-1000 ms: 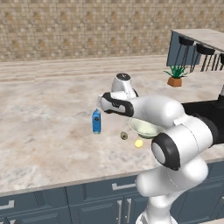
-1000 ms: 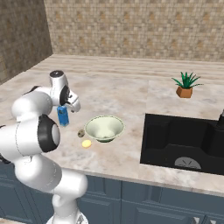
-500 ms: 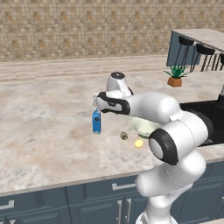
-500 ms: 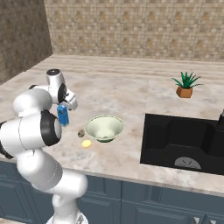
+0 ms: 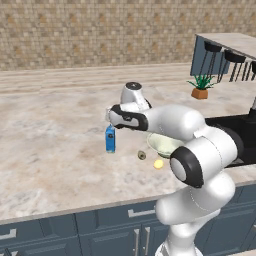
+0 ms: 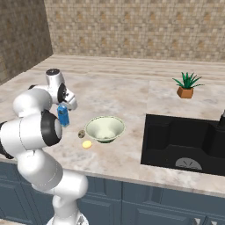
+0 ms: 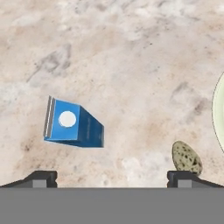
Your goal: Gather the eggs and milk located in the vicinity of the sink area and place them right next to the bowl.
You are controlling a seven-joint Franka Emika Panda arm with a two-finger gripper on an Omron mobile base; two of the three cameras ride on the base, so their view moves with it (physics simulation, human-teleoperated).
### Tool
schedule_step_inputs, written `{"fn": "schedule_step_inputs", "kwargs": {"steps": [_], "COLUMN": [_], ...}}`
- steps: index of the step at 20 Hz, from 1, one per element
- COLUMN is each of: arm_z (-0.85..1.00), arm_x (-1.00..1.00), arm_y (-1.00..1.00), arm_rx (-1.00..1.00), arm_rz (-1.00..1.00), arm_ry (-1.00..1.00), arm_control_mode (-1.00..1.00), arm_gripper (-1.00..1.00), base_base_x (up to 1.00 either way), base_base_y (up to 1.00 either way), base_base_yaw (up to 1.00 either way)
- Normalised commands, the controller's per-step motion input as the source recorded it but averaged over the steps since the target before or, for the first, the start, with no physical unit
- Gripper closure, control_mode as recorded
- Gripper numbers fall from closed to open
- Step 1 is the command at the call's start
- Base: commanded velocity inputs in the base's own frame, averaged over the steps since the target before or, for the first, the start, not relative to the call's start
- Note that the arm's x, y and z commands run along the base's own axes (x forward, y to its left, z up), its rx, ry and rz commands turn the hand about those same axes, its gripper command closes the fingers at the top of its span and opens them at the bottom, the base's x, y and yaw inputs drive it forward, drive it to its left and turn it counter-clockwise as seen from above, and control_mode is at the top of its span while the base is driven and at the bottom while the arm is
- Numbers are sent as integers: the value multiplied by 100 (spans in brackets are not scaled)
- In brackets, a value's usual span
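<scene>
The milk, a small blue carton, stands upright on the marble counter to the left of the bowl. The pale green-white bowl sits near the counter's front. The egg, a small pale yellow ball, lies just in front of the bowl. My gripper hangs open just above the milk with nothing between its fingers. In the hand view the milk is seen from above, left of centre, beyond my gripper. The black sink lies to the right of the bowl.
A dark olive-brown speckled lump lies between the milk and the egg, close to the bowl. A potted plant stands behind the sink. A brick wall runs along the counter's back.
My hand has shifted a little to the left and now hangs over the milk. Milk, egg and bowl have not moved.
</scene>
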Motion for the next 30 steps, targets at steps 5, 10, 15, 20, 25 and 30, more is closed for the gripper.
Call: {"fn": "schedule_step_inputs", "kwargs": {"steps": [5, 10, 15, 20, 25, 30], "arm_z": [6, 1, 0, 0, 0, -1], "arm_x": [0, 0, 1, 16, 20, 7], "arm_y": [11, 15, 10, 17, 11, 1], "arm_rx": [0, 0, 0, 0, 0, 0], "arm_rz": [0, 0, 0, 0, 0, 0], "arm_ry": [0, 0, 0, 0, 0, 0], "arm_control_mode": [-100, -100, -100, -100, -100, -100], "arm_gripper": [-100, -100, -100, -100, -100, -100], "base_base_x": [0, 0, 0, 0, 0, 0], "base_base_y": [0, 0, 0, 0, 0, 0], "base_base_yaw": [0, 0, 0, 0, 0, 0]}}
